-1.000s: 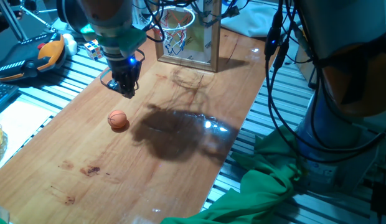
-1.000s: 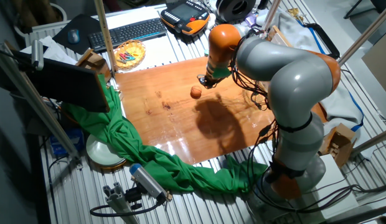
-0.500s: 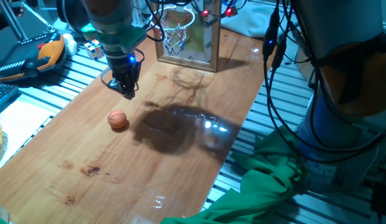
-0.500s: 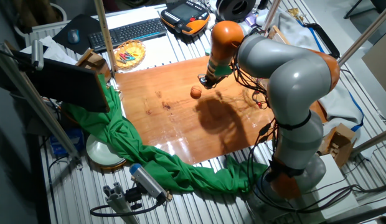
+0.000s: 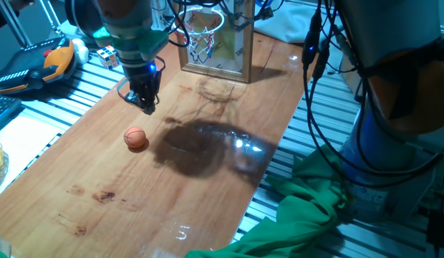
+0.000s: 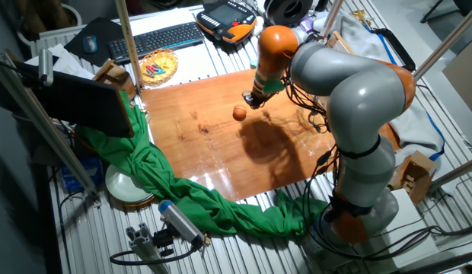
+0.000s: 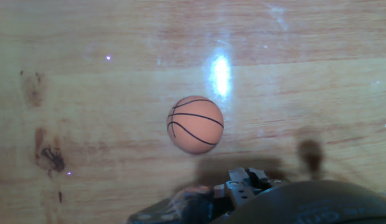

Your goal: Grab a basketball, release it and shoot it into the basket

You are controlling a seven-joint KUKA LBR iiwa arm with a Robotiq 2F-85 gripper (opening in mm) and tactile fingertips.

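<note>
The small orange basketball (image 5: 136, 137) with dark seams lies on the wooden table (image 5: 208, 193), left of middle. It also shows in the other fixed view (image 6: 239, 113) and in the hand view (image 7: 195, 124), near the centre. My gripper (image 5: 147, 106) hangs above the table, a little beyond the ball towards the basket, apart from it. Its fingers look pressed together and hold nothing. The basket (image 5: 205, 29), a white rim with a white net on a wooden-framed clear backboard (image 5: 233, 43), stands at the table's far end.
An orange-and-black control pendant (image 5: 56, 61) and a puzzle cube (image 5: 107, 56) lie off the table's far left. Green cloth (image 5: 308, 215) hangs at the right front edge. Cables (image 5: 315, 64) dangle on the right. A keyboard (image 6: 156, 38) and a bowl (image 6: 158, 65) sit beyond the table.
</note>
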